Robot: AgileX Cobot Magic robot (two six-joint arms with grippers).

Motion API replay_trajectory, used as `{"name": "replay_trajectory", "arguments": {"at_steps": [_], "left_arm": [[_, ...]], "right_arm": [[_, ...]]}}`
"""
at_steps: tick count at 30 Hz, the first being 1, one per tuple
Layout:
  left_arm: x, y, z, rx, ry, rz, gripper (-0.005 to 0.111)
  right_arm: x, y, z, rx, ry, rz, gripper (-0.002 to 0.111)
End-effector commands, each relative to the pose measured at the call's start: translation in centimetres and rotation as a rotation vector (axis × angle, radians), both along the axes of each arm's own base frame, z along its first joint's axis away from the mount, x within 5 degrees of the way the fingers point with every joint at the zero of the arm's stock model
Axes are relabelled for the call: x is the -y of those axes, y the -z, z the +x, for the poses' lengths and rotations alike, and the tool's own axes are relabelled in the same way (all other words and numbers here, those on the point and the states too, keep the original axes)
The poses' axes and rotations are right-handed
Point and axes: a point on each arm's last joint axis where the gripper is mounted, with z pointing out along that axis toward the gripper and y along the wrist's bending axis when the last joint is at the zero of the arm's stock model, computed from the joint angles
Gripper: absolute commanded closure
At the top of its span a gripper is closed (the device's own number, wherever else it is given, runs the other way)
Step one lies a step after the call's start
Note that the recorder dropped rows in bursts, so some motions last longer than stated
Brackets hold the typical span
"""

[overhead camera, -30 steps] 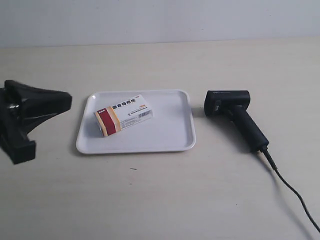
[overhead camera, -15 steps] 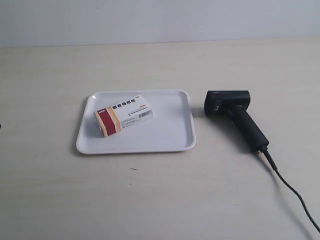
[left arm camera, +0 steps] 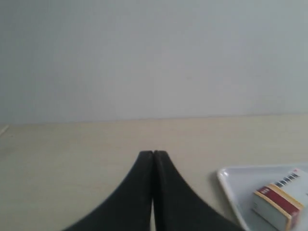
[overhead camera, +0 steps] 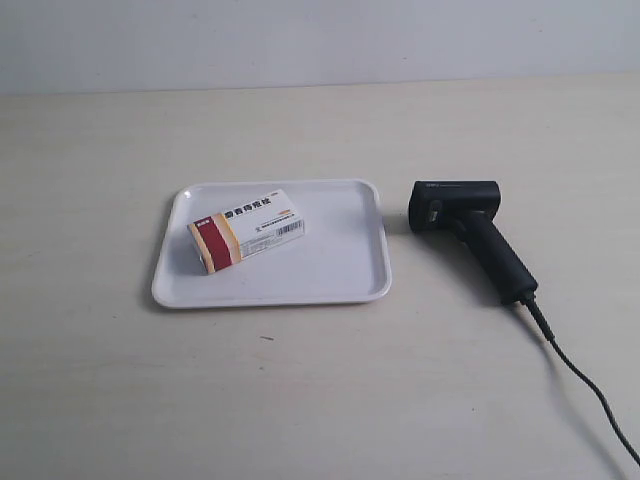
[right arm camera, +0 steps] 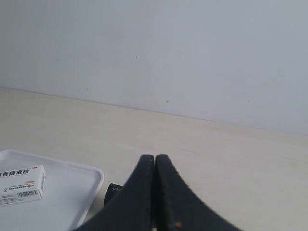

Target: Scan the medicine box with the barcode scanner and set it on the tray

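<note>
The medicine box, a white carton with a red and tan end, lies flat inside the white tray. To the tray's right the black barcode scanner rests on the table with its cable trailing toward the front right. No arm shows in the exterior view. My left gripper is shut and empty, away from the tray and the box. Shut and empty too, my right gripper hovers short of the tray, the box and a corner of the scanner.
A pale wooden tabletop stretches out around the tray, backed by a plain grey-white wall. The scanner's black cable runs to the front right edge of the exterior view.
The black gripper seen at the exterior view's left edge one second ago has withdrawn out of that view. The box, tray and scanner have not moved.
</note>
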Motion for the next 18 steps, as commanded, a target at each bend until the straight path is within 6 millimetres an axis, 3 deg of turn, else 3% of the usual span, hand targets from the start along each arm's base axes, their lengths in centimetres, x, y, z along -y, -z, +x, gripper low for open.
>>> {"name": "replay_trajectory", "arguments": {"at_steps": [1,7,18], "left_arm": [[-0.5,0.4,-0.5,-0.013,-0.068,0.027,0.105],[-0.5,1.5,-0.6,-0.135,-0.081,0.070,0.105],[-0.1,1.5,-0.6,-0.143,-0.040,0.030,0.105]], "right_arm": [[0.0,0.0,-0.1,0.007,-0.004,0.007,0.108],[0.0,0.0,-0.1,0.007,-0.004,0.007,0.108],[0.0,0.0,-0.1,0.007,-0.004,0.007,0.108]]}}
